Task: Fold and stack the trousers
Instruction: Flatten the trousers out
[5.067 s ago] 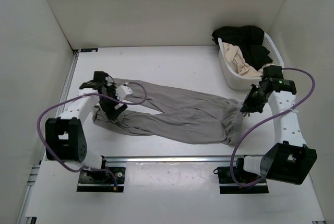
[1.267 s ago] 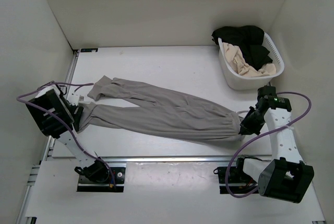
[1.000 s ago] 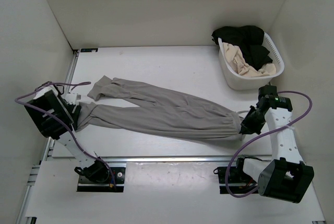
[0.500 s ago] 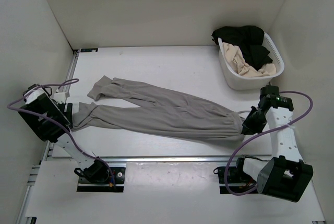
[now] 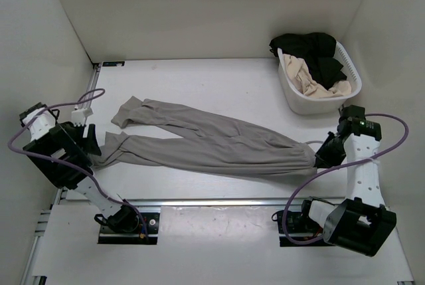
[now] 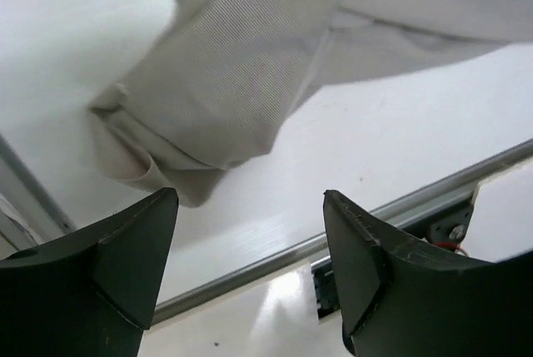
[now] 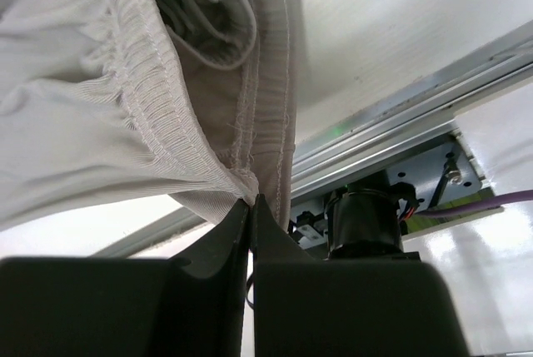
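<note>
Grey-taupe elastic waistband (image 7: 158, 107) is pinched at its edge seam between the closed black fingers of the right gripper (image 7: 251, 204). That end of the garment is thereby anchored, prob. so the cloth can be drawn taut. The left gripper (image 6: 250, 197) is set wide w/ nothing between its fingers. A ribbed leg cuff (image 6: 216, 91) is seen just ahead of the tips, not gripped. The long, soft grey-taupe trousers (image 5: 212, 142) are laid stretched L to R across the white table (image 5: 199, 79), legs side by side, cuffs at the L, waist at the R. This is judged a flattening step, so a fold can be made over an even length; no fold is made yet. A white plastic basket (image 5: 309, 104), w/ a black garment (image 5: 312, 46) and a beige-cream garment (image 5: 312, 82), is sat at the far R, near the waist end but apart from it.
</note>
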Action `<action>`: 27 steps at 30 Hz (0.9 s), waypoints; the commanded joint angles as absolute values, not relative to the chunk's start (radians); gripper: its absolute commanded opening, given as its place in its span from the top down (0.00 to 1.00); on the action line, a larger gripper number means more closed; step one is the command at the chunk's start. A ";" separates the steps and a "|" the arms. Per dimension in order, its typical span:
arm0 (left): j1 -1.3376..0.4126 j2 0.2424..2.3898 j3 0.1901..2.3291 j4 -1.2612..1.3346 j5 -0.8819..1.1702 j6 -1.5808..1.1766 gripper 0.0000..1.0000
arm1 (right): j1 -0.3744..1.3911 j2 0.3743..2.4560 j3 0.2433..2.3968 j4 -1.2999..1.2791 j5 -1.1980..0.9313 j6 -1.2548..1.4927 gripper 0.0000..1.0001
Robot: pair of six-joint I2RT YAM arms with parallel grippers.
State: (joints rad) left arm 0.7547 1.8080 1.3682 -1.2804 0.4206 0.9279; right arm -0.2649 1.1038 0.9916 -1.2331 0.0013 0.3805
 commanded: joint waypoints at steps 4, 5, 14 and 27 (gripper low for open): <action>0.808 1.722 1.387 -1.036 0.390 0.751 0.11 | -0.287 1.109 1.072 -1.275 0.069 0.345 1.00; 0.808 1.701 1.362 -0.982 0.283 0.732 0.11 | -0.287 1.109 1.072 -1.275 0.069 0.345 1.00; 0.765 1.612 1.227 -0.963 0.189 0.818 0.08 | -0.287 1.118 1.063 -1.255 0.060 0.354 1.00; 0.692 1.829 1.224 -0.950 0.173 0.729 0.14 | -0.287 1.118 1.040 -1.236 0.049 0.354 1.00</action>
